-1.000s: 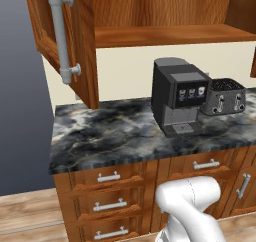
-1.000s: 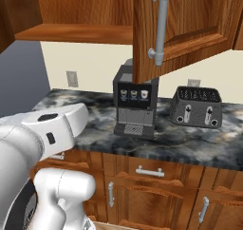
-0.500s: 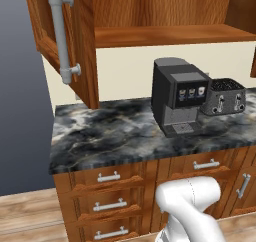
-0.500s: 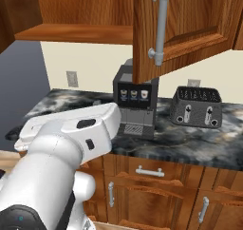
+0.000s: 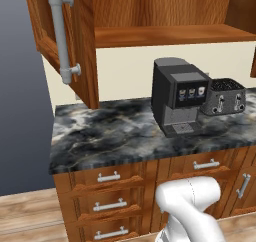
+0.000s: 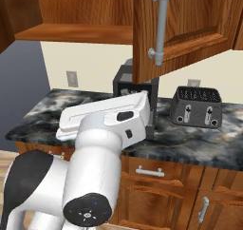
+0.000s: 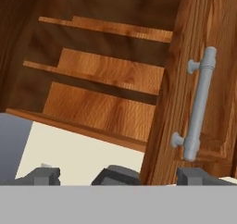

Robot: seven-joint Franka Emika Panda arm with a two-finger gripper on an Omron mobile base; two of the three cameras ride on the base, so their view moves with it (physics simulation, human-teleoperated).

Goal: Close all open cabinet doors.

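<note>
Two tall reddish-brown cabinet doors stand open on the wall cabinet. The left door point(image 5: 82, 51) swings out at the upper left, its grey bar handle point(image 5: 60, 31) facing me. The right door point(image 6: 194, 29) hangs open over the counter, with its handle point(image 6: 161, 24) toward the camera. In the hand view, this right door point(image 7: 213, 56) and its handle point(image 7: 199, 107) stand at the right, beside bare wooden shelves point(image 7: 106, 70). My gripper point(image 7: 118, 176) is open and holds nothing. Its fingertips point(image 7: 44, 174) point up at the cabinet from below, well short of the door.
A dark coffee machine point(image 5: 177, 96) and a toaster point(image 5: 225, 96) stand on the marble counter point(image 5: 110, 136), under the open cabinet. Drawers with silver pulls point(image 5: 107, 176) lie below. My white arm point(image 6: 104, 143) rises in front of the counter. A wall outlet point(image 6: 72, 78) sits at the left.
In the right base view my arm has swung to the right, now covering part of the coffee machine. Neither cabinet door has moved.
</note>
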